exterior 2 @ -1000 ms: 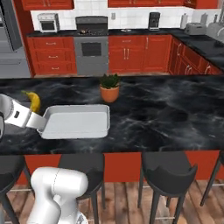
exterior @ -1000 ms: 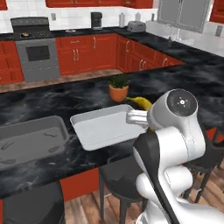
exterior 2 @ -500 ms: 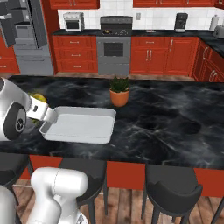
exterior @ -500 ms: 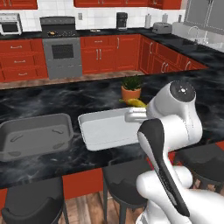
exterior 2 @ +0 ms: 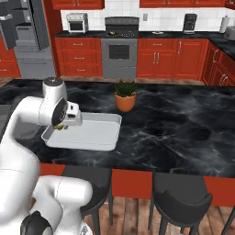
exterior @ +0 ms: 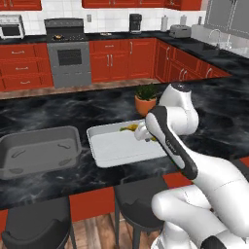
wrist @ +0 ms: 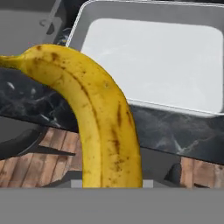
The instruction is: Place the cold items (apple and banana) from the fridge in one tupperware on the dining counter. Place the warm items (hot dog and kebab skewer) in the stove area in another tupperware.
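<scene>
spotted yellow banana held above the pale empty tupperware.

The light tupperware lies open-topped on the dining counter, its interior unobstructed. A potted plant stands just behind its far edge. A dark tupperware sits beside it. Stools line the counter's near side.

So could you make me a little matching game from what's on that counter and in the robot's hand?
Things:
1. banana
2. white tupperware
3. grey tupperware
4. plant

Descriptions:
A. terracotta pot
B. beside the white one, empty
C. held by the gripper
D. under the hand, empty

Pairs: 1-C, 2-D, 3-B, 4-A
</scene>
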Robot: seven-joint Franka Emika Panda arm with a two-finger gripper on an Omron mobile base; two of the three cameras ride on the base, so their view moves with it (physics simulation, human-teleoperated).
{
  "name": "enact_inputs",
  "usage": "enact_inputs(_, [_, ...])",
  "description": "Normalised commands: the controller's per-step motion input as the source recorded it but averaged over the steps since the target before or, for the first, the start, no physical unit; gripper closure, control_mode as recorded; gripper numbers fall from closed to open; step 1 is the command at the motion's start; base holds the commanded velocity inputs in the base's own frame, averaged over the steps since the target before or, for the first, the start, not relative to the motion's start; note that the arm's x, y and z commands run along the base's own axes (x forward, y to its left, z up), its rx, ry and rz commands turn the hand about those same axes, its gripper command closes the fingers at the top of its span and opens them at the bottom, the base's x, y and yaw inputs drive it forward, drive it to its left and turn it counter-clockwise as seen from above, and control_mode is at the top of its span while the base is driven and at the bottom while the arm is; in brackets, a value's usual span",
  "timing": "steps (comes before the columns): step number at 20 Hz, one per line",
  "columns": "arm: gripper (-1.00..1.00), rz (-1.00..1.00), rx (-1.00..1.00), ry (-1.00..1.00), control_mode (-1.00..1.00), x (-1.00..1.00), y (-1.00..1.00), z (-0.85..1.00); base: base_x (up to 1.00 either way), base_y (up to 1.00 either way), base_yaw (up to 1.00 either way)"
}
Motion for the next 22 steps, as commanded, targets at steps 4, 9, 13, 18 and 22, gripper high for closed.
enact_inputs(4, [1.00, 0.24, -0.07, 0.00, -1.00, 0.70, -0.06, -0.60, 0.00, 0.00, 0.00])
enact_inputs(9, [1.00, 0.14, -0.05, 0.00, -1.00, 0.67, 0.00, -0.47, 0.00, 0.00, 0.00])
enact_inputs(13, [1.00, 0.12, -0.08, 0.00, -1.00, 0.71, 0.00, -0.57, 0.00, 0.00, 0.00])
enact_inputs(18, [1.00, 0.10, -0.02, 0.00, -1.00, 0.69, 0.00, -0.56, 0.00, 0.00, 0.00])
enact_inputs(22, [1.00, 0.08, 0.00, 0.00, -1.00, 0.69, 0.00, -0.55, 0.00, 0.00, 0.00])
